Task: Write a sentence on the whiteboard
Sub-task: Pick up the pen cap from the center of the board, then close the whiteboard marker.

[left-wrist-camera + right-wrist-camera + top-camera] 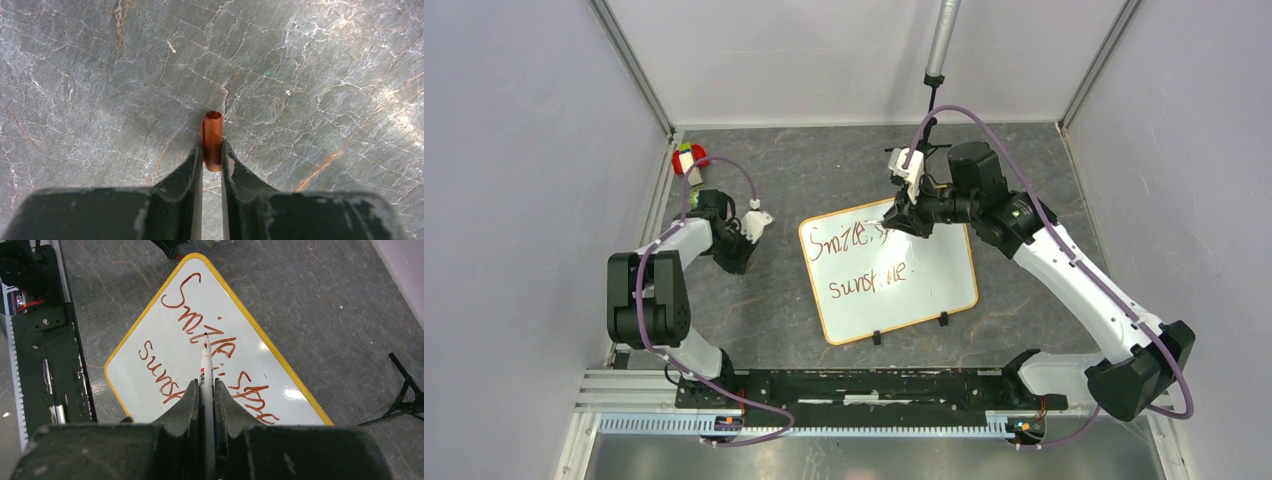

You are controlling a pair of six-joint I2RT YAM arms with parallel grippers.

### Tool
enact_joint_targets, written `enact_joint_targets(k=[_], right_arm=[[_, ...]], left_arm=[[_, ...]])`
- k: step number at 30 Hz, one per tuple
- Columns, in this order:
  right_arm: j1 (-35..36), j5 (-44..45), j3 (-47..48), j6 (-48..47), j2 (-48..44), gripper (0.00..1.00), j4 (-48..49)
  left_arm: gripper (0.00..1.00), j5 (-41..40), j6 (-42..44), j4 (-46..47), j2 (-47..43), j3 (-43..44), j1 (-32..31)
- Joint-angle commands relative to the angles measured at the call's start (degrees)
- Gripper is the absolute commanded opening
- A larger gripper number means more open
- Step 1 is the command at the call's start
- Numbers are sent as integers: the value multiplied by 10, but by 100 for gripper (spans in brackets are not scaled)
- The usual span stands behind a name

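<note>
The grey stone-look table [1044, 160] takes up the whole cell. The board [924, 290] lies flat in the middle of it, turned a little askew, with its two black clips on the near edge. It looks light and stiff with a slick face. I'd guess it is lying loose, so a heavy pen stroke could skate it across the table. The yellow rim is the place to steady it, not the white.

The right gripper [205, 385] hangs over the board's far edge, its fingers closed tight on a slim white marker [205, 360] around mid-barrel. The tip is over the word "Smile", but I can't tell whether it touches.

The left gripper [212, 150] sits well left of the board, pinched on a small orange cap [212, 137] just above the bare table.

The sentence [839, 242] runs in two red lines and looks about finished.
</note>
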Motion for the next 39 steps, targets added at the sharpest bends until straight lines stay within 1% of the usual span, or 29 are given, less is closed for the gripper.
enact_joint_targets(k=[1,4,7,9,14,15,17,19,22,23,25,28,34,39], right_arm=[[-6,-16,27,22,5,0,32],[-9,-15,12,56,8,0,66],[-11,-27,-1,94,15,0,95],[-14,-53,-8,116,17,0,113],[-32,-127,-47,175,12,0,177],[-37,-147,-63,205,10,0,199],[-50,-199,-104,258,6,0,263],[-61,-238,-151,321,3,0,344],[-75,-273,-220,418,-4,0,466],[-78,-278,-240,444,-7,0,494],[-79,-284,-266,480,-11,0,536],[-79,-291,-289,521,-15,0,583],[-78,-282,-306,541,-23,0,594],[-76,-282,-334,608,-17,0,677]], left_arm=[[10,8,14,-14,-1,-19,-4],[3,31,7,-57,-41,21,-4],[2,78,-1,-121,-97,82,-5],[2,98,1,-172,-134,140,-16],[2,60,9,-268,-204,268,-121],[2,52,10,-284,-211,289,-140],[2,47,19,-317,-215,332,-181],[2,43,18,-338,-215,355,-226],[2,23,11,-340,-216,355,-292],[2,11,10,-339,-213,351,-315],[2,-24,5,-337,-206,344,-363],[2,-64,-2,-337,-190,345,-413],[2,-103,-25,-337,-167,350,-473],[2,-130,-48,-337,-147,359,-506]])
